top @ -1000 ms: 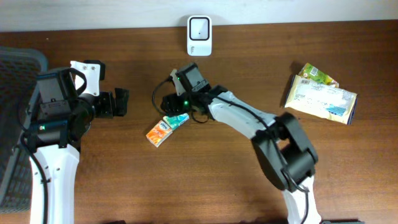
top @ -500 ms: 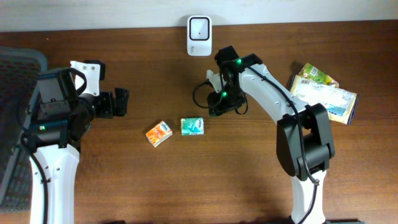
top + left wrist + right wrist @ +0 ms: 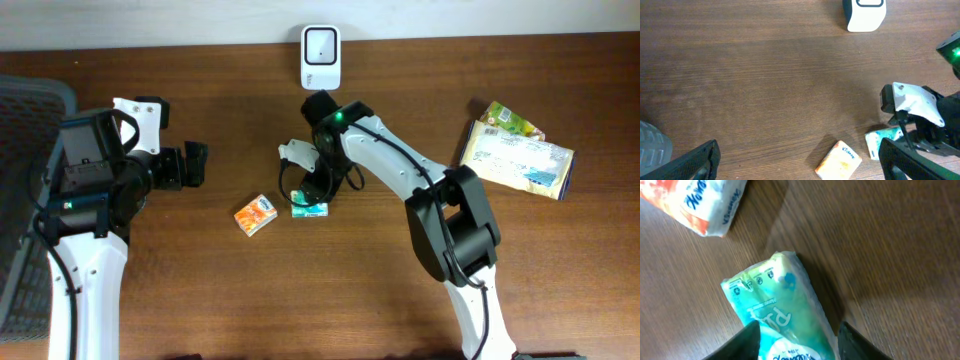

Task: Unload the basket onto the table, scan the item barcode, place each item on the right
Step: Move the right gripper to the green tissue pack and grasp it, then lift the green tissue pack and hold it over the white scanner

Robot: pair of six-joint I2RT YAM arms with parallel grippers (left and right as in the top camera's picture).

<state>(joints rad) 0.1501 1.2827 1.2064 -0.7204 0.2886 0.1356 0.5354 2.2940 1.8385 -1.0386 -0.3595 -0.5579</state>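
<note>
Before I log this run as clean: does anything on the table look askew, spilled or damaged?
Nothing looks spilled or damaged. The orange-and-white tissue packet and the green tissue packet lie loosely angled on the brown wooden table, and a white pouch overlaps a yellow-green packet at far right; all seem intact.

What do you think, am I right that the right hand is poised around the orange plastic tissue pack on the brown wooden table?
Not quite: the right hand is poised around the teal-green plastic tissue pack, one finger on either side, on the brown wooden table. The orange plastic tissue pack lies apart from it. The right wrist view shows this.
</note>
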